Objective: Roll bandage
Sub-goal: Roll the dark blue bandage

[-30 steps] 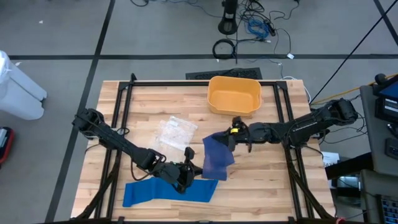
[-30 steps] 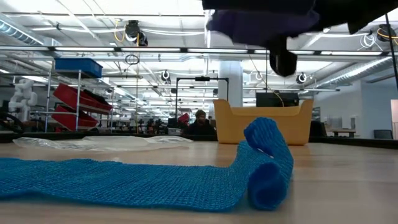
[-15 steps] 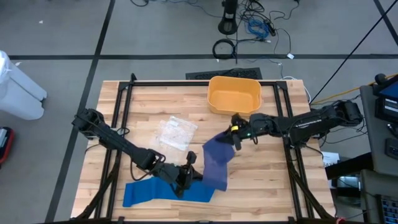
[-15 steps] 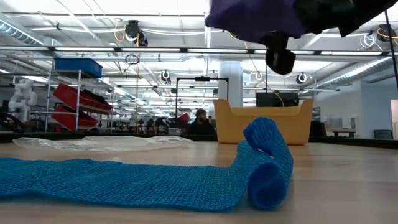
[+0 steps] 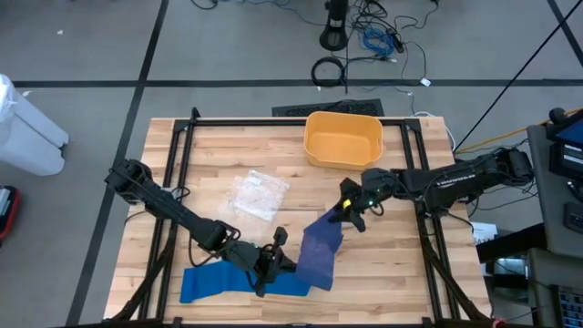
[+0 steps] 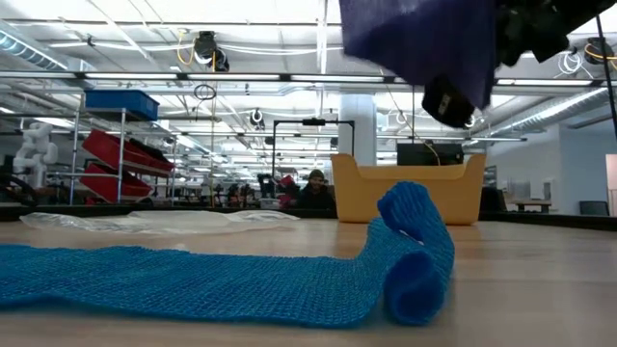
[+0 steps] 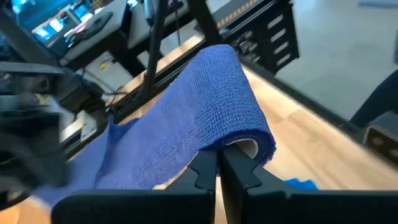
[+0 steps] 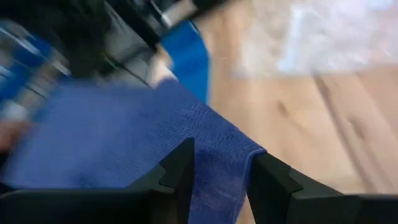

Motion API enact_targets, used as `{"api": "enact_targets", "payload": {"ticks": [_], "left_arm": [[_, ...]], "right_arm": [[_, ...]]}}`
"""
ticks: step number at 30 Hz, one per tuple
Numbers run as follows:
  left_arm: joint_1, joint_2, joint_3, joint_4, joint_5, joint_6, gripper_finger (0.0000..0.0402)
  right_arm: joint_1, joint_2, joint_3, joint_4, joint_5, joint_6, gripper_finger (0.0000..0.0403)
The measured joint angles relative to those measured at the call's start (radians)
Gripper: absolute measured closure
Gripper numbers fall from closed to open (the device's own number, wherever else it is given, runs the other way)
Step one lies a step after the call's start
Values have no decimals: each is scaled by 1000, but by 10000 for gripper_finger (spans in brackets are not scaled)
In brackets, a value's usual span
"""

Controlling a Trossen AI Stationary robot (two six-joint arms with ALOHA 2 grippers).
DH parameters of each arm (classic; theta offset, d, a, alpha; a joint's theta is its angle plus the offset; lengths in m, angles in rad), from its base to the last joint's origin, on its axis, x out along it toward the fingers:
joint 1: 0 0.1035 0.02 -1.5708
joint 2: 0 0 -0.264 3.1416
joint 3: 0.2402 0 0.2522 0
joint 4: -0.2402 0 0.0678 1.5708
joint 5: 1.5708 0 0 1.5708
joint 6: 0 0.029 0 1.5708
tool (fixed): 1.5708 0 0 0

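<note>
The left arm stretches from the far left edge of the surface down toward the near middle, elbow low, its gripper (image 5: pixel 271 261) tilted and held well above the surface near the front edge with the jaws pinched together on the rolled end of the dark blue bandage (image 7: pixel 205 118). The right arm reaches in from the right side, forearm nearly level and wrist dipped, its gripper (image 5: pixel 350 212) raised over the middle of the surface, jaws part open around the free end of the same bandage.

Blue mesh bandage (image 5: pixel 321 256): rolled end held well above table near its front, loose strip lifted, slack, about level.
</note>
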State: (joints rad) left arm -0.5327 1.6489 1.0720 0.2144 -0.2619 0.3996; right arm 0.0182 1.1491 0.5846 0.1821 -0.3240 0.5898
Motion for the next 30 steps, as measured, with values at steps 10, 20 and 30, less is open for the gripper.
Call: {"api": "enact_targets", "payload": {"ticks": [10,20,30], "left_arm": [[9,0,0,-3,6,6,396],[6,0,0,75,-66,10,396],[8,-27,1,153,-336,53,396]], "right_arm": [[-87,-34,1,-2,-181,336,286],[-111,-48,1,-90,-242,153,286],[87,-127,1,-107,358,-188,286]]}}
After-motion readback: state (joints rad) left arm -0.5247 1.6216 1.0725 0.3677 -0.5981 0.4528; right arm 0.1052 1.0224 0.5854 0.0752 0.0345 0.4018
